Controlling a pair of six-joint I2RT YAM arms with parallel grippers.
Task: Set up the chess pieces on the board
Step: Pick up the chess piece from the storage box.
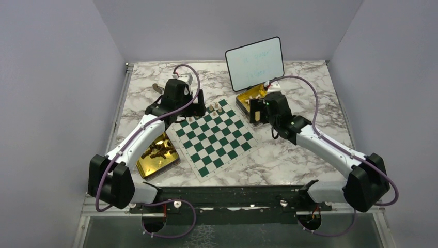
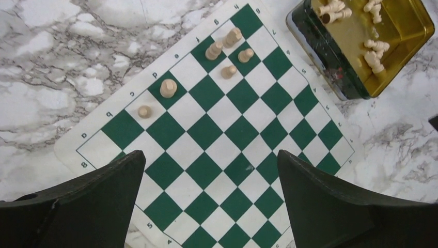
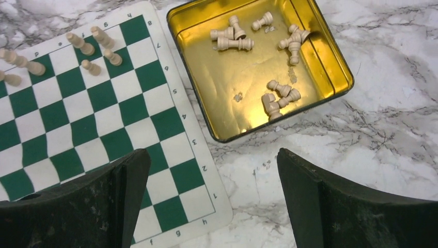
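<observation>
The green and white board (image 1: 214,138) lies on the marble table between the arms. Several pale chess pieces (image 2: 229,51) stand on squares along its far edge; two more (image 2: 168,88) stand a little apart on the same edge. My left gripper (image 2: 210,157) hangs open over the board (image 2: 222,150), nothing between its fingers. My right gripper (image 3: 213,155) is open too, above the board's corner (image 3: 170,206) and bare marble. More pale pieces (image 3: 232,39) lie on their sides in a gold tin (image 3: 243,77).
The gold tin (image 1: 243,101) sits at the board's far right corner, a small whiteboard (image 1: 254,63) propped behind it. Another gold tin (image 1: 155,164) holding dark pieces (image 1: 160,150) sits left of the board, under the left arm. Grey walls enclose the table.
</observation>
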